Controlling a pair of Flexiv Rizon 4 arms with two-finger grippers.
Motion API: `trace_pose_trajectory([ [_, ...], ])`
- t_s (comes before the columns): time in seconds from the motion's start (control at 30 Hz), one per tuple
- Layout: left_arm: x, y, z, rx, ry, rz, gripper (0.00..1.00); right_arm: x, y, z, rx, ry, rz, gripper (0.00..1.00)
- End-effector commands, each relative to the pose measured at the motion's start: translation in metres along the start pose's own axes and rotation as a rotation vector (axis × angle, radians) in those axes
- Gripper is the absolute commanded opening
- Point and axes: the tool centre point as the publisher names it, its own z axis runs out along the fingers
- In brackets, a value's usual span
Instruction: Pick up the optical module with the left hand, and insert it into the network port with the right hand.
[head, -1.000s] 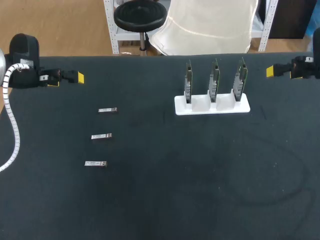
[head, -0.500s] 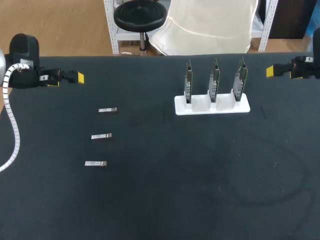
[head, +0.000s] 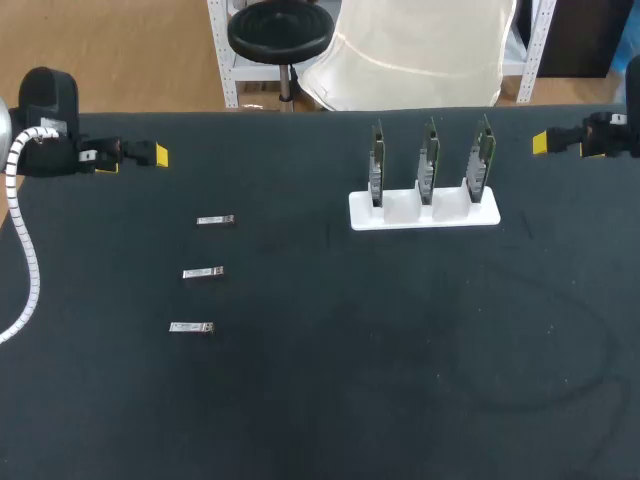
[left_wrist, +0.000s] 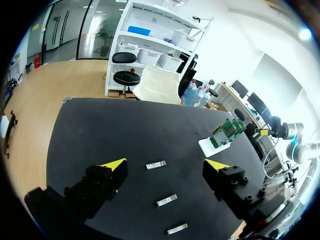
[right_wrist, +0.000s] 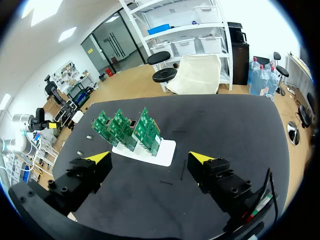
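Far optical module, middle optical module and near optical module: flat on the black tabletop, in a loose column on its left side, apart from one another, none gripped. Judged therefore to be at the very first step, the pick-up not yet begun. Closest to the left hand: the far optical module, near that hand but clearly apart from it. From the left wrist, seen ahead of the hand, roughly in line with the gap between the two yellow-tipped fingers. Left hand near the back left corner, seemingly above the tabletop, fingers spread wide and holding nothing. Next move, as a judgement: lower the left hand over one module, set the fingers across its narrow sides, close gently on so small and flat a piece, lift without skidding it. Farther out, on the right half: white holder with three green network cards upright in it, well apart from the modules; ports too small to make out. Right hand near the back right corner, beyond the holder, fingers likewise wide apart and empty, with a handover needed before any insertion.
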Motion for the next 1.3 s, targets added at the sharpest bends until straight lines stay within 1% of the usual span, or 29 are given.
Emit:
trace_pose_trajectory([
  [0.03, -0.001, -0.001, 0.0, -0.007, 0.004, -0.001, 1.0, 0.001, 0.001, 0.0, 0.006, -0.002, 0.001, 1.0],
  [0.47, -0.001, -0.001, 0.0, -0.007, 0.004, -0.001, 1.0, 0.001, 0.001, 0.0, 0.006, -0.002, 0.001, 1.0],
  [0.5, 0.0, -0.002, 0.0, 0.002, 0.003, 0.027, 1.0, 0.001, 0.001, 0.0, 0.006, -0.002, 0.001, 1.0],
  [0.53, -0.001, -0.001, 0.0, -0.047, 0.015, 0.062, 1.0, 0.001, 0.001, 0.0, 0.006, -0.002, 0.001, 1.0],
  [0.57, -0.002, 0.001, 0.001, -0.066, 0.023, 0.078, 1.0, 0.001, 0.001, 0.0, 0.006, -0.002, 0.001, 1.0],
  [0.63, -0.005, 0.006, 0.004, -0.092, 0.057, 0.099, 1.0, 0.001, 0.001, 0.0, 0.006, -0.002, 0.001, 1.0],
  [0.73, -0.01, 0.019, 0.008, -0.138, 0.09, 0.183, 1.0, 0.001, 0.001, 0.0, 0.006, -0.002, 0.001, 1.0],
  [0.77, -0.011, 0.021, 0.009, -0.148, 0.089, 0.203, 1.0, 0.001, 0.001, 0.0, 0.006, -0.002, 0.001, 1.0],
  [0.8, -0.014, 0.026, 0.011, -0.177, 0.114, 0.271, 1.0, 0.001, 0.001, 0.0, 0.006, -0.002, 0.001, 1.0],
  [0.83, -0.016, 0.03, 0.013, -0.195, 0.124, 0.298, 1.0, 0.001, 0.001, 0.0, 0.006, -0.002, 0.001, 1.0],
  [0.9, -0.021, 0.034, 0.014, -0.199, 0.116, 0.355, 1.0, 0.001, 0.001, 0.0, 0.006, -0.002, 0.001, 1.0],
  [0.93, -0.024, 0.037, 0.015, -0.256, 0.127, 0.414, 1.0, 0.001, 0.001, 0.0, 0.006, -0.002, 0.001, 1.0],
  [1.0, -0.029, 0.04, 0.019, -0.272, 0.135, 0.464, 1.0, 0.001, 0.001, 0.0, 0.006, -0.002, 0.001, 1.0],
  [1.03, -0.032, 0.042, 0.022, -0.294, 0.167, 0.488, 1.0, 0.001, 0.001, 0.0, 0.006, -0.002, 0.001, 1.0],
  [1.07, -0.034, 0.044, 0.025, -0.295, 0.178, 0.512, 1.0, 0.001, 0.001, 0.0, 0.006, -0.002, 0.001, 1.0],
  [1.1, -0.036, 0.047, 0.028, -0.345, 0.181, 0.514, 1.0, 0.001, 0.001, 0.0, 0.006, -0.002, 0.001, 1.0],
  [1.17, -0.038, 0.051, 0.033, -0.298, 0.231, 0.558, 1.0, 0.001, 0.001, 0.0, 0.006, -0.002, 0.001, 1.0],
  [1.2, -0.038, 0.053, 0.036, -0.302, 0.249, 0.587, 1.0, 0.001, 0.001, 0.0, 0.006, -0.002, 0.001, 1.0],
  [1.23, -0.038, 0.054, 0.038, -0.272, 0.267, 0.62, 1.0, 0.001, 0.001, 0.0, 0.006, -0.002, 0.001, 1.0],
  [1.27, -0.037, 0.053, 0.039, -0.212, 0.285, 0.662, 1.0, 0.001, 0.001, 0.0, 0.006, -0.002, 0.001, 1.0],
  [1.3, -0.035, 0.053, 0.04, -0.188, 0.294, 0.684, 1.0, 0.001, 0.001, 0.0, 0.006, -0.002, 0.001, 1.0],
])
